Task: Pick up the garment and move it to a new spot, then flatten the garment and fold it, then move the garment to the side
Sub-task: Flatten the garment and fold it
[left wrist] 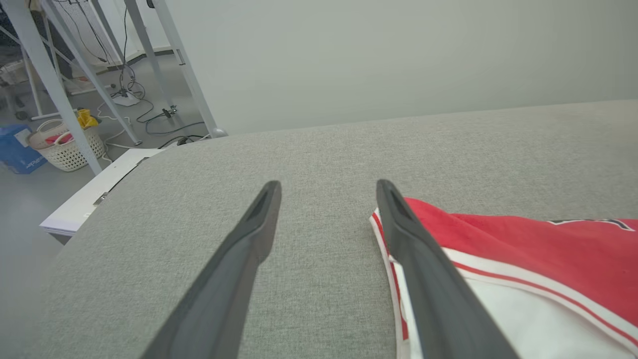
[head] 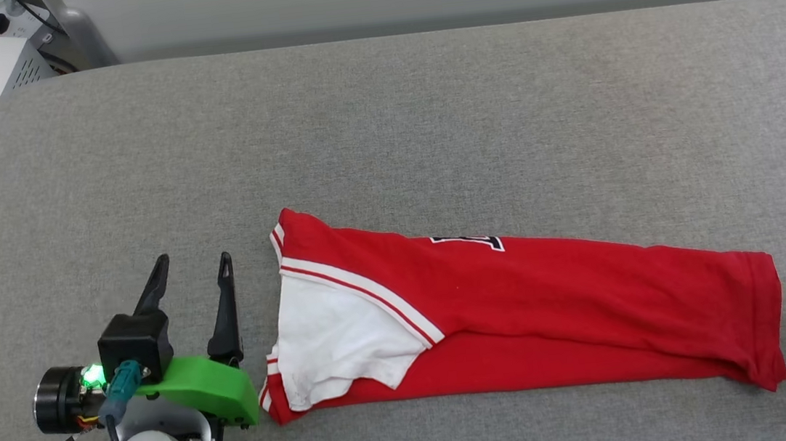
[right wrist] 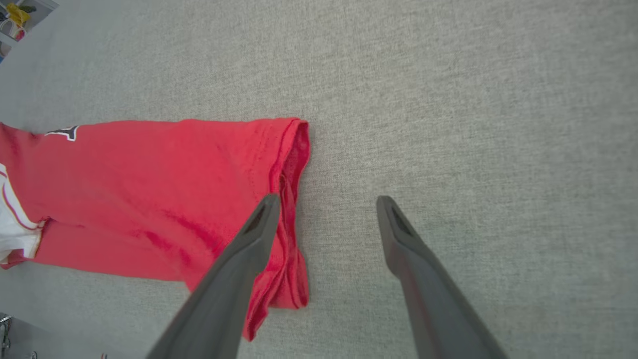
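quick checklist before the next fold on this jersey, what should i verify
1. The left hand is open and holds nothing, beside the sleeve end: ok.
2. The right hand is open and holds nothing, at the hem end: ok.
3. The garment lies as a long folded band, wholly on the grey surface: ok.
4. Layers at the hem lined up: not ok, rumpled and uneven.
5. Layers underneath smooth: cannot tell, hidden.
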Available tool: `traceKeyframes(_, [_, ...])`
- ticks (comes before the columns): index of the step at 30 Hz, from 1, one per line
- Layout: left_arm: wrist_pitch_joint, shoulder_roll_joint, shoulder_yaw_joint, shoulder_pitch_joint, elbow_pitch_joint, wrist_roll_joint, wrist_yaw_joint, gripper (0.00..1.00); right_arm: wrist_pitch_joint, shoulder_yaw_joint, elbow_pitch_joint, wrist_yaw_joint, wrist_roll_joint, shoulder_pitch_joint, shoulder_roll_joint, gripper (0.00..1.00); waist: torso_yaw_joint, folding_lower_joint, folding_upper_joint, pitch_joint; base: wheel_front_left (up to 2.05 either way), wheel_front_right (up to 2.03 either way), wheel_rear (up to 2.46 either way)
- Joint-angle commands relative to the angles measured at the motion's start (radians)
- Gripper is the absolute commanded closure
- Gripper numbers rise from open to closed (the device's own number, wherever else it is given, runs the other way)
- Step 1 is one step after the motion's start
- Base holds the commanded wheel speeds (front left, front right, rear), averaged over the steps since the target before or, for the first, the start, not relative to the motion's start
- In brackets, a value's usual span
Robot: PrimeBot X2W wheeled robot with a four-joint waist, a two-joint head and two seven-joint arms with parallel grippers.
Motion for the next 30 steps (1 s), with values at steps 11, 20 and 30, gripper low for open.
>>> traceKeyframes(11, [-0.006, -0.183, 0.265, 0.141, -0.061, 0.273, -0.039, 0.0, 0.055, 0.1, 0.076, -0.001, -0.004, -0.057, 0.103, 0.0, 0.043, 0.0, -0.0001, 0.042, 0.0, 0.0, 0.0])
traceKeyframes(20, [-0.006, -0.323, 0.412, 0.212, -0.06, 0.434, -0.147, 0.0, 0.047, 0.18, 0.126, -0.001, 0.001, -0.101, 0.15, 0.0, 0.053, 0.0, -0.0001, 0.042, 0.0, 0.0, 0.0])
traceKeyframes(30, [-0.006, -0.424, 0.484, 0.245, -0.051, 0.544, -0.253, 0.0, -0.015, 0.214, 0.188, -0.001, -0.002, -0.122, 0.117, 1.0, 0.051, 0.0, -0.0001, 0.012, 0.0, 0.0, 0.0])
